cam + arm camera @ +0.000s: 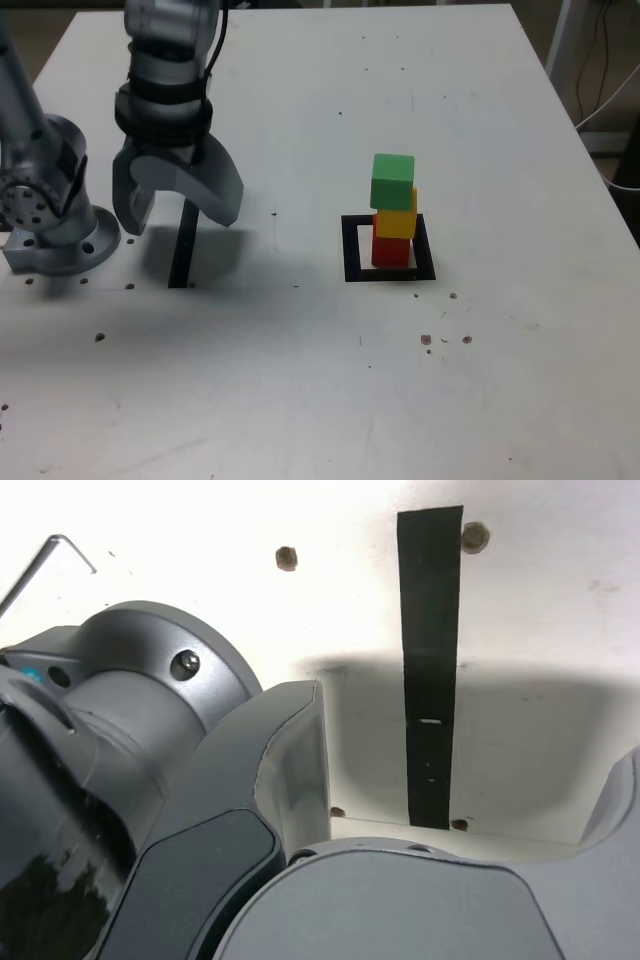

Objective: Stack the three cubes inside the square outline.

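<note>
In the exterior view three cubes stand stacked: the red cube (392, 250) at the bottom, the yellow cube (397, 220) on it, the green cube (392, 181) on top, set a little askew. The red one rests inside the square outline (352, 250) of black tape. Well to the exterior view's left of the stack, my gripper (178, 213) hangs over the table, open, with nothing between its fingers. In the wrist view the gripper (450, 760) shows open jaws over a black strip; the cubes and the outline are out of that view.
A straight black tape strip (184, 245) (430, 660) lies under the gripper. The arm's grey base (50, 210) stands at the exterior view's left edge. An Allen key (45, 565) lies on the white table (300, 380). Small holes dot the surface.
</note>
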Robot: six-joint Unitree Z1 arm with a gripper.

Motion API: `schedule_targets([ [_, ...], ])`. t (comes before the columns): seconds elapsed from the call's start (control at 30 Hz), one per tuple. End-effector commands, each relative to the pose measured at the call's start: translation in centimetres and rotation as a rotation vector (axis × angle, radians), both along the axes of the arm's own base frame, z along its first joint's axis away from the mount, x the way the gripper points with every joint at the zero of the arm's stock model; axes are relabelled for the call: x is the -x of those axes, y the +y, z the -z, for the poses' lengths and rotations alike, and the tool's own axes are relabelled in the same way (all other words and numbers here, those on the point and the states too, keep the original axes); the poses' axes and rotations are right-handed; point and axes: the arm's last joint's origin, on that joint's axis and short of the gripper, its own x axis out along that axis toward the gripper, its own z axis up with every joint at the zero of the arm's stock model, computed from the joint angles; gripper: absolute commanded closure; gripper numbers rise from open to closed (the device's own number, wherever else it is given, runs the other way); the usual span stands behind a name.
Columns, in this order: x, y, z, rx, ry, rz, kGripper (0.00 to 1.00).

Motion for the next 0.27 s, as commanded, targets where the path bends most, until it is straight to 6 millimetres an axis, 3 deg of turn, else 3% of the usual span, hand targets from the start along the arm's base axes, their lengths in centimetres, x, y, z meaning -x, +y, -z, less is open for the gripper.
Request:
schedule_targets([
  [0.0, 0.14, 0.01, 0.18, 0.004, -0.011, -0.005, 0.01],
  [0.23, 0.32, 0.07, 0.56, 0.007, -0.015, -0.01, 0.01],
])
